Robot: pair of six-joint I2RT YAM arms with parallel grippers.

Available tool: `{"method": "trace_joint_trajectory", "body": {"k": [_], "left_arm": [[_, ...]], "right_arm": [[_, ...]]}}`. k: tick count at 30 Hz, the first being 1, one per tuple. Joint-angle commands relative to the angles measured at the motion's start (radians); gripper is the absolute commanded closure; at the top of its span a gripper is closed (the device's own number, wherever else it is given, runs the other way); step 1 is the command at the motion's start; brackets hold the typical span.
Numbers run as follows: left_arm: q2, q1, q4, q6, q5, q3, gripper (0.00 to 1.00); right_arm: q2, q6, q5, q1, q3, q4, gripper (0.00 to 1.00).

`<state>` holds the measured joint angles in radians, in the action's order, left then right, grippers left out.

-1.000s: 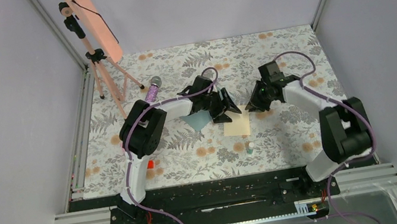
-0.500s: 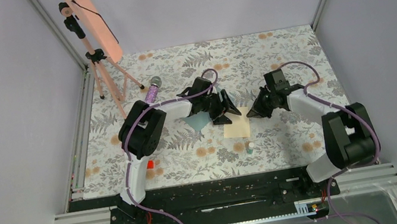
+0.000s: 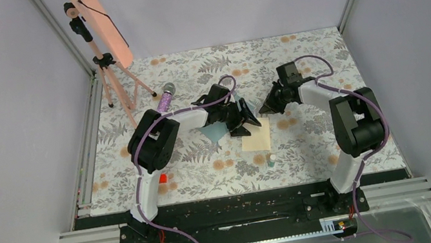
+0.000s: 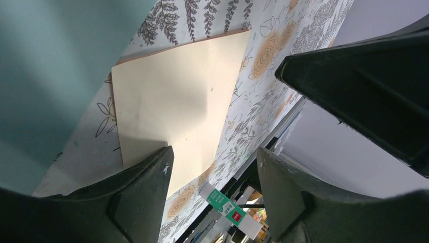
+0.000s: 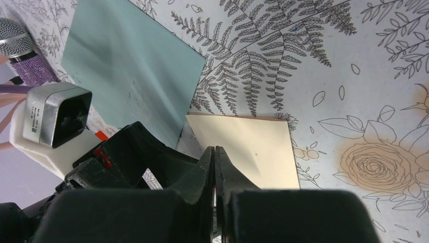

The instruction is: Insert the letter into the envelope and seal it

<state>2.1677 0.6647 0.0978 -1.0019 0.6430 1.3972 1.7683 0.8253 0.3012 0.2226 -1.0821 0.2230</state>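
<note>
The pale tan letter point(image 3: 256, 136) lies flat on the floral table, just right of the teal envelope point(image 3: 215, 130). My left gripper point(image 3: 249, 126) hangs open low over the letter's left edge, with nothing between its fingers point(image 4: 146, 197). In the left wrist view the letter point(image 4: 177, 106) lies ahead and the envelope point(image 4: 50, 71) fills the upper left. My right gripper point(image 3: 266, 107) is shut and empty, just beyond the letter's far right corner. In the right wrist view its pressed fingertips point(image 5: 208, 153) stand above the letter point(image 5: 248, 147), with the envelope point(image 5: 131, 71) behind.
A glue stick point(image 3: 271, 159) lies near the letter's front edge, also in the left wrist view as the glue stick point(image 4: 227, 210). A purple microphone point(image 3: 166, 96) lies left of the arms. A tripod point(image 3: 105, 67) with a salmon panel stands at the back left. Grey walls enclose the table.
My right gripper has shut and pulled away from the letter's right corner toward the back. The left arm, letter and envelope have not moved.
</note>
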Motion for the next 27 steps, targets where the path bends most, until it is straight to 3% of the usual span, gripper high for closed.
{"method": "trace_joint_trajectory", "body": {"k": [1,17,23,24,27], "left_arm": [[-0.018,0.002,0.079,0.036,-0.049,-0.033,0.36],[0.012,-0.008,0.088,0.027,-0.042,-0.004,0.36],[0.015,-0.009,0.087,0.03,-0.043,-0.005,0.36],[0.015,-0.011,0.089,0.031,-0.045,-0.004,0.36],[0.018,-0.013,0.094,0.036,-0.045,0.003,0.36]], "right_arm": [[-0.006,0.001,0.006,0.004,0.017,0.0,1.0],[-0.161,-0.024,0.077,0.031,0.308,-0.018,1.0],[-0.307,-0.086,0.02,0.029,0.361,0.079,0.99],[-0.329,-0.096,-0.009,0.027,0.361,0.091,0.94],[-0.36,-0.095,-0.056,-0.008,0.35,0.101,0.53]]}}
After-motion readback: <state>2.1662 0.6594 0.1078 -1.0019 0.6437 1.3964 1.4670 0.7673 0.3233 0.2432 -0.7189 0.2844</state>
